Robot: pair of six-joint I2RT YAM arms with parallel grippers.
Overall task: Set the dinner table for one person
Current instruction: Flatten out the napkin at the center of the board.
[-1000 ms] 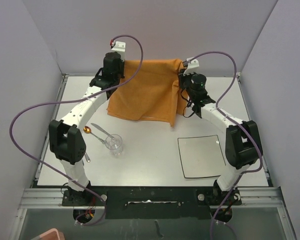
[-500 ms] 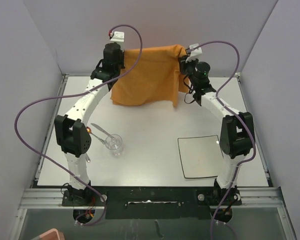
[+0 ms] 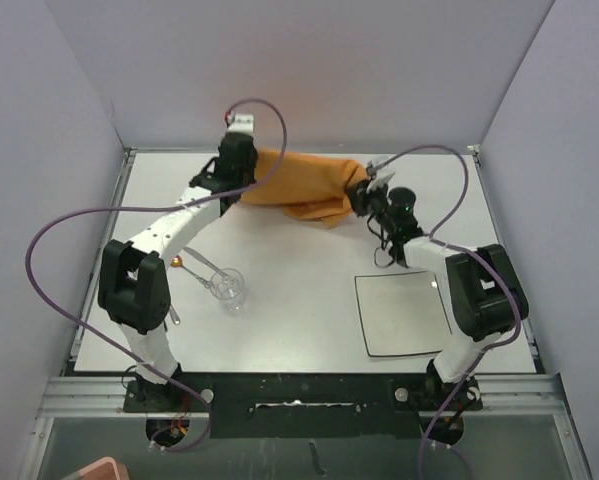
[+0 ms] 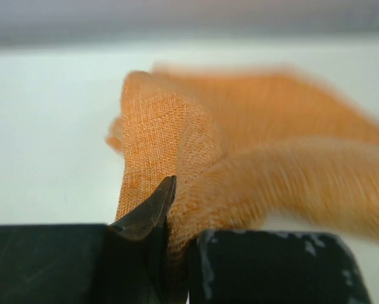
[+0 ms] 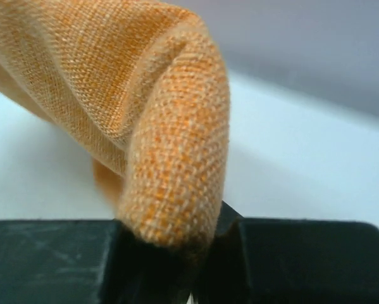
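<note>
One white counter (image 3: 299, 262) spans the view. Of two claws, the left claw (image 3: 245, 188) and right claw (image 3: 360, 198) each pinch shut on an end of the one orange cloth (image 3: 301, 186), bunched near the far edge. One glass (image 3: 231, 288) stands near-left and one square plate (image 3: 402, 312) near-right, with bare room between them.

Overhead; wrist close-ups, seemingly low, on shared cloth (image 3: 299, 185)
</note>
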